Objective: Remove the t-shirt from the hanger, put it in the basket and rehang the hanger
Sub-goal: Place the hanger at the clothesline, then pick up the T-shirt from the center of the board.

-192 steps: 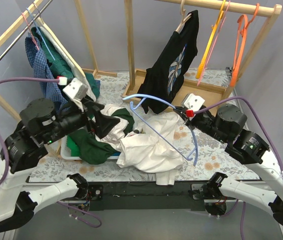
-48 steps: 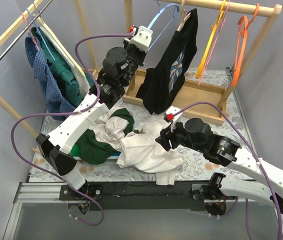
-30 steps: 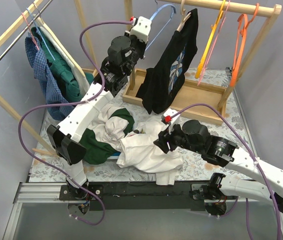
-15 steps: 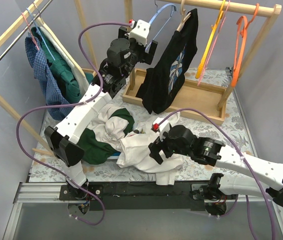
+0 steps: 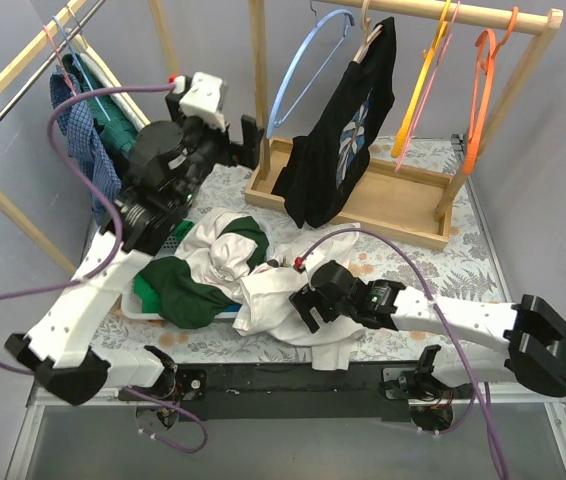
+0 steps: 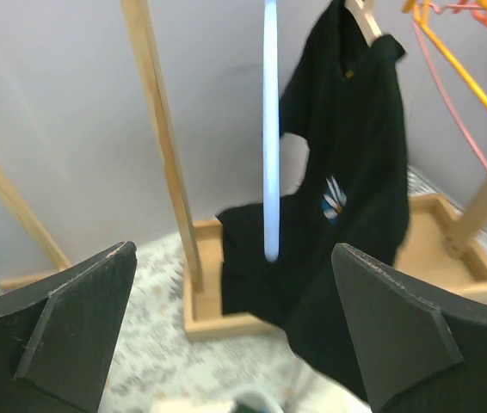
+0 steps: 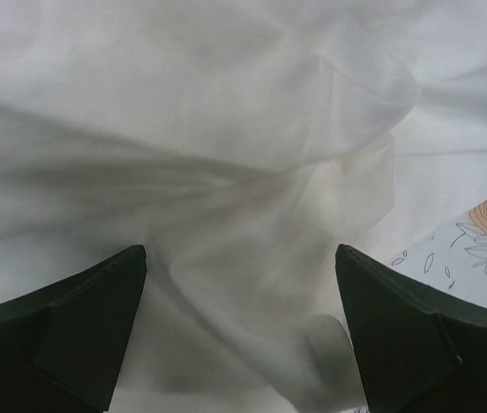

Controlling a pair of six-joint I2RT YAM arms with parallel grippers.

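Note:
The white t-shirt (image 5: 281, 292) lies crumpled on the table, off any hanger; it fills the right wrist view (image 7: 226, 129). My right gripper (image 5: 308, 305) hovers low over it, open, with nothing between its jaws (image 7: 241, 254). The light blue hanger (image 5: 298, 70) hangs bare from the wooden rail at the back, and shows edge-on in the left wrist view (image 6: 270, 129). My left gripper (image 5: 247, 143) is open and empty (image 6: 233, 251), well to the left of the hanger and apart from it.
A black t-shirt (image 5: 338, 130) hangs on a wooden hanger beside the blue one, above the rack's wooden base (image 5: 403, 200). Yellow (image 5: 425, 75) and orange hangers (image 5: 481, 85) hang further right. A second rack with clothes (image 5: 103, 130) stands left. Green garments (image 5: 178, 290) lie in a bin.
My left gripper opened, let go of the blue hanger on the rail and drew back left and down. My right gripper opened wide and slid left, lower over the white t-shirt.

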